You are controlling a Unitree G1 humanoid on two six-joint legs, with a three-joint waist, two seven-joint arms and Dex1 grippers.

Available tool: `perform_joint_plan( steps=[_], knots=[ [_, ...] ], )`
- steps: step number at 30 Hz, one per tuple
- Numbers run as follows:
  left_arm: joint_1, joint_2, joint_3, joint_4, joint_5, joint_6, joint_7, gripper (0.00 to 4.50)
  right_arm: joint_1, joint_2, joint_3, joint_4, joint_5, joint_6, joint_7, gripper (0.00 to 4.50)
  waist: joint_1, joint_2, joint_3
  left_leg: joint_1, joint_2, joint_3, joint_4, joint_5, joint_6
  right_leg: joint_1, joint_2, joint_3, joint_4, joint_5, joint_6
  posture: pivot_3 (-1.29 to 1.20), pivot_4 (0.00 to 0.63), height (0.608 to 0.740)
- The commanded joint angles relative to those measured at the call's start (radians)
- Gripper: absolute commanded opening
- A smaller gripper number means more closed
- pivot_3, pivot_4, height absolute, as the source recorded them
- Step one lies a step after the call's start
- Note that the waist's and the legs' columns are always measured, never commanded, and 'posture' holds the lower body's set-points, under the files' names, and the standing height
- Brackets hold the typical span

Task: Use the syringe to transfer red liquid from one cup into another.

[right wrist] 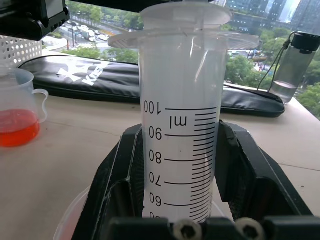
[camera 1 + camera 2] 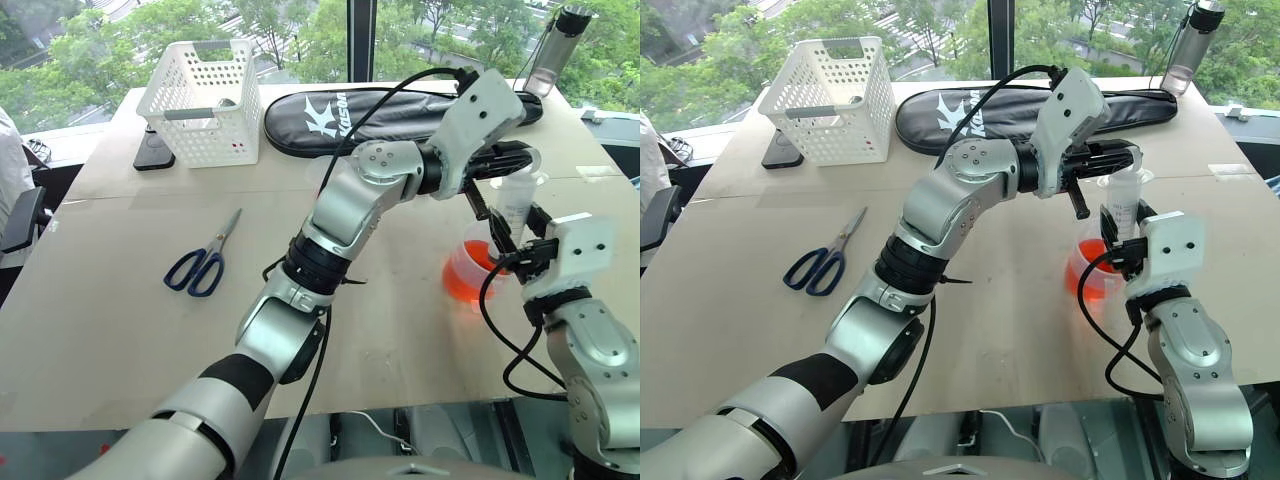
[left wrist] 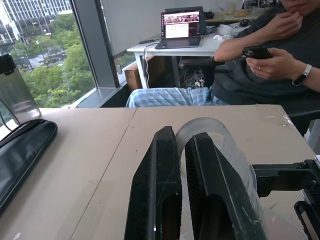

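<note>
Held the large clear plastic syringe with black graduation marks and white plunger (image 1: pixel 180 75) around its barrel, clamped between the two black fingers of the right gripper (image 1: pixel 180 135). Stood upright, long axis vertical, plunger end up and tip end down; tip itself hidden. Sat with the plunger pushed nearly home, its top disc just above the barrel flange. Hung directly over a clear round plastic cup of translucent orange-red liquid (image 2: pixel 1085 275) on the tan table (image 2: pixel 120 300); could not tell whether the tip reached the liquid. Hovered level at the plunger's top, fingers pressed together: the left gripper (image 3: pixel 182 137), with contact on the disc impossible to confirm. Stood farther back, beside the black bag: a clear handled plastic beaker (image 1: pixel 15 120), also part-filled with red.

Judged the step as working the plunger. Called for keeping the barrel plumb and steady, moving the plunger straight along the axis, slowly, without dragging the tip sideways against the cup.
</note>
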Motion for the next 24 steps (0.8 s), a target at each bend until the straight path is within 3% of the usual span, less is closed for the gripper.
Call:
perform_joint_plan(
  steps=[1, 8, 13, 24],
  knots=[
    [-0.02, -0.017, -0.003, -0.093, -0.01, -0.044, -0.008, 0.0, -0.016, -0.03, -0.002, -0.042, 0.031, 0.041, 0.03, 1.49, 0.0, 0.0, 0.0, 0.0, 0.0, 0.0, 0.0, 0.0, 0.0, 0.0, 0.0, 0.0, 0.0, 0.0, 0.0, 0.0, 0.15, 0.724],
    [-0.009, -0.006, -0.006, -0.109, -0.013, -0.041, -0.014, 0.0, -0.076, -0.044, -0.103, -0.077, 0.182, 0.167, 0.052, 1.49, 0.001, 0.0, 0.0, 0.0, 0.0, 0.0, 0.0, 0.0, 0.0, 0.0, 0.0, 0.0, 0.0, 0.0, 0.0, 0.0, 0.15, 0.724],
    [-0.004, -0.006, -0.011, -0.11, -0.01, -0.045, -0.016, 0.0, -0.089, -0.101, -0.112, -0.082, 0.185, 0.199, 0.052, 3.71, 0.004, 0.0, 0.0, 0.0, 0.0, 0.0, 0.0, 0.0, 0.0, 0.0, 0.0, 0.0, 0.0, 0.0, 0.0, 0.0, 0.15, 0.724],
    [0.008, 0.006, -0.027, -0.122, 0.003, -0.067, -0.026, 0.0, -0.052, -0.17, -0.224, -0.102, 0.273, 0.238, 0.1, 3.71, 0.004, 0.0, 0.0, 0.0, 0.0, 0.0, 0.0, 0.0, 0.001, 0.0, 0.0, 0.0, 0.0, 0.0, 0.0, 0.0, 0.15, 0.724]
  ],
)
